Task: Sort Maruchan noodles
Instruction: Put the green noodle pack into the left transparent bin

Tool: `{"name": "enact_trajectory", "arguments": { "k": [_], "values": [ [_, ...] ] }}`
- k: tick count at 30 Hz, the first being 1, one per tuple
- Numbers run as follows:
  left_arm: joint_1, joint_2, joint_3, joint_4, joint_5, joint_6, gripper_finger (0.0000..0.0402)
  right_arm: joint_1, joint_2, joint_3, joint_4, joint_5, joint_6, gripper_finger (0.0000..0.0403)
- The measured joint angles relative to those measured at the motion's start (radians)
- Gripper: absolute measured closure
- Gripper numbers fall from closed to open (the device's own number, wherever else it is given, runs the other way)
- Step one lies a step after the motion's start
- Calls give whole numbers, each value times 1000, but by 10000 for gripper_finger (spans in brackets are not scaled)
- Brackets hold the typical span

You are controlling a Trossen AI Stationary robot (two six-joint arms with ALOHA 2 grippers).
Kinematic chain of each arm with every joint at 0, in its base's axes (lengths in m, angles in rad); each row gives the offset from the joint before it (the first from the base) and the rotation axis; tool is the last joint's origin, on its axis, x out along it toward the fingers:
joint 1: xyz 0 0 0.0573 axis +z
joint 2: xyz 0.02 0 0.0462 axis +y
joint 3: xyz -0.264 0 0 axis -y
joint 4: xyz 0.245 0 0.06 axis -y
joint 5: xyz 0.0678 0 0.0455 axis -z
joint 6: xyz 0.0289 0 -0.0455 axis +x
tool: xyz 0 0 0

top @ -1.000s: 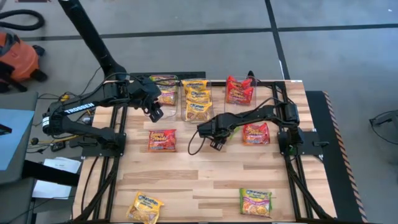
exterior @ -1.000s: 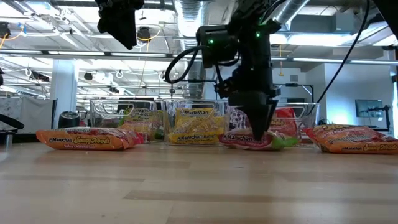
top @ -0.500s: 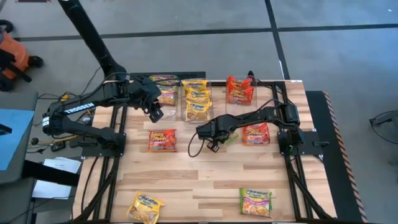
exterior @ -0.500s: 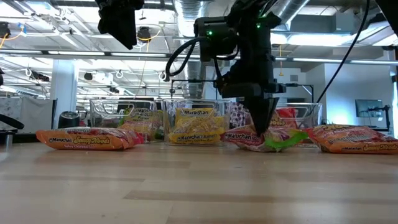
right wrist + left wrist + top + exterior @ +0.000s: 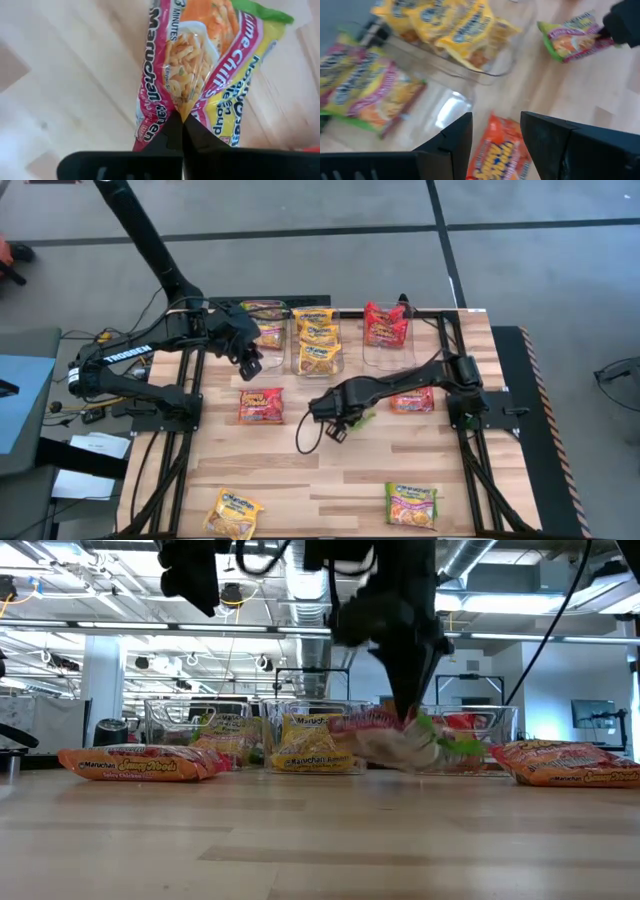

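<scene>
My right gripper [image 5: 338, 418] is shut on a green-and-pink Maruchan noodle packet [image 5: 400, 745] over the middle of the table. My left gripper [image 5: 250, 363] hangs open, high above the table, just in front of the clear bins, with nothing between its fingers [image 5: 495, 145]. Lying flat on the table are two red-orange packets [image 5: 261, 405] [image 5: 412, 400], a yellow one [image 5: 232, 512] and another green-and-pink one [image 5: 411, 503]. My right gripper pinches the packet's printed face near its middle, gathered into a puckered fold [image 5: 177, 107] between the two fingers. The fingers [image 5: 408, 705] come from above, pointing down. The packet hangs tilted below them, clear of the table.
Three clear bins stand along the far edge: the left bin [image 5: 265, 312] holds green-and-pink packets, the middle bin [image 5: 317, 340] yellow ones, the right bin [image 5: 386, 325] red ones. Bare wood lies across the table's middle and near part.
My right gripper has taken hold of the green-and-pink packet, which lay flat on the table, and has gone up and toward the table's left and near edge. One end of the packet rose first; now it hangs tilted, clear of the table.
</scene>
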Motion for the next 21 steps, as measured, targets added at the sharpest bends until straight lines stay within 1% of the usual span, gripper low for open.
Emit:
{"name": "enact_trajectory", "arguments": {
  "k": [3, 7, 9, 14, 19, 21],
  "values": [
    [0, 0, 0, 0, 53, 0, 248, 23, -2, 54, -45, 15, 0, 400],
    [0, 0, 0, 0, 62, -1, 248, 47, -2, 129, -108, 60, -3, 400],
    [8, 0, 0, 0, 74, -6, 248, 51, -2, 163, -138, 65, -2, 400],
    [46, 0, 0, 4, 170, -11, 248, 50, -4, 244, -192, 105, -10, 400],
    [113, 0, 0, 6, 260, -88, 248, 49, -5, 330, -233, 166, -75, 400],
    [147, 0, 0, 13, 296, -147, 248, 46, -5, 363, -235, 194, -109, 400]
  ]
}}
